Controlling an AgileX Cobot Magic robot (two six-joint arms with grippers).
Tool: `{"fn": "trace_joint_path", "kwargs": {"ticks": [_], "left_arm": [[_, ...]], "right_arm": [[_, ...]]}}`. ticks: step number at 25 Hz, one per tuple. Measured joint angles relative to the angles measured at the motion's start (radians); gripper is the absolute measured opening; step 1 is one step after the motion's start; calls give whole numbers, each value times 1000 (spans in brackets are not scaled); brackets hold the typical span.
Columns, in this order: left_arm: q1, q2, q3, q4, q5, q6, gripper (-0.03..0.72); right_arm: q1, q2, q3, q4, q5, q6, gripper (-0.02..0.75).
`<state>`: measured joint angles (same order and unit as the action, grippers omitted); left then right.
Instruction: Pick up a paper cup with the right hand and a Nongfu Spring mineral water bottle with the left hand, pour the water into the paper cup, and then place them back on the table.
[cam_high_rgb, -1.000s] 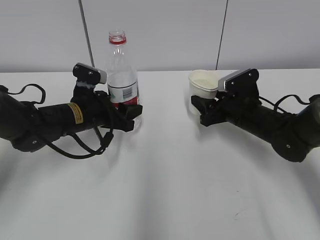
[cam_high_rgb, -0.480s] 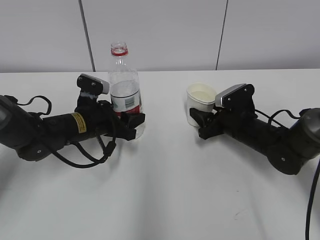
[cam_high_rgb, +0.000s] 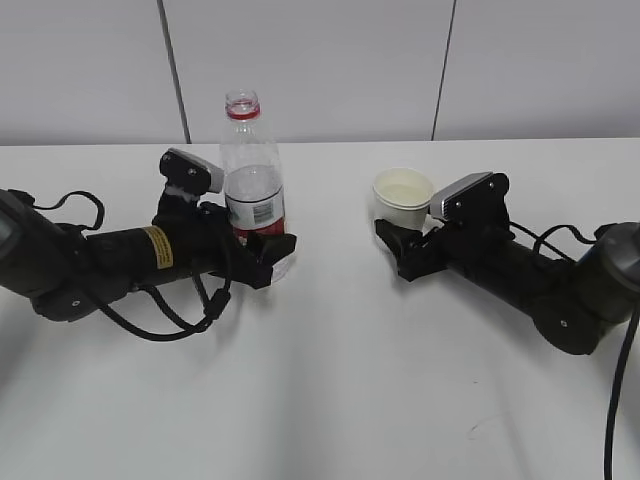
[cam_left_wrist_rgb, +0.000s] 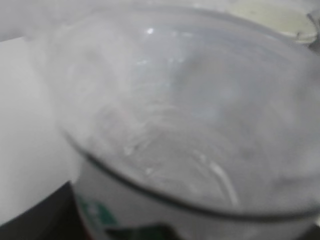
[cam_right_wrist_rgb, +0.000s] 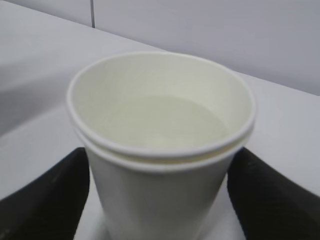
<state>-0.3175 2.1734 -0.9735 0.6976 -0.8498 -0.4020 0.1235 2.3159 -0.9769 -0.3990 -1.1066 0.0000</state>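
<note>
The Nongfu Spring mineral water bottle (cam_high_rgb: 254, 185) stands upright and uncapped on the white table (cam_high_rgb: 330, 380), left of centre. My left gripper (cam_high_rgb: 266, 247), on the arm with the yellow label band, is opening round its lower part. In the left wrist view the clear bottle (cam_left_wrist_rgb: 190, 120) fills the frame, blurred. The paper cup (cam_high_rgb: 403, 192) is upright right of centre. My right gripper (cam_high_rgb: 400, 246) is opening round its lower half. In the right wrist view the cup (cam_right_wrist_rgb: 160, 150) sits between both black fingers (cam_right_wrist_rgb: 45, 195), its rim round and its inside cream.
A grey panelled wall (cam_high_rgb: 330, 60) runs behind the table's far edge. Black cables (cam_high_rgb: 180, 310) loop beside the left arm, and one hangs by the right arm at the right edge (cam_high_rgb: 620, 400).
Both arms have come down. The cup has dropped from a raised height and its rim has gone from pinched to round. The bottle has shifted slightly right and lower.
</note>
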Motion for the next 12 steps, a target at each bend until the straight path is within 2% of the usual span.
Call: {"fn": "trace_joint_path", "kwargs": {"ticks": [3, 5, 12], "left_arm": [[0, 0, -1, 13, 52, 1, 529], [0, -1, 0, 18, 93, 1, 554], [8, -63, 90, 22, 124, 1, 566]], "right_arm": [[0, 0, 14, 2, -16, 0, 657], [0, 0, 43, 4, -28, 0, 657], [0, -36, 174, 57, -29, 0, 656]]}}
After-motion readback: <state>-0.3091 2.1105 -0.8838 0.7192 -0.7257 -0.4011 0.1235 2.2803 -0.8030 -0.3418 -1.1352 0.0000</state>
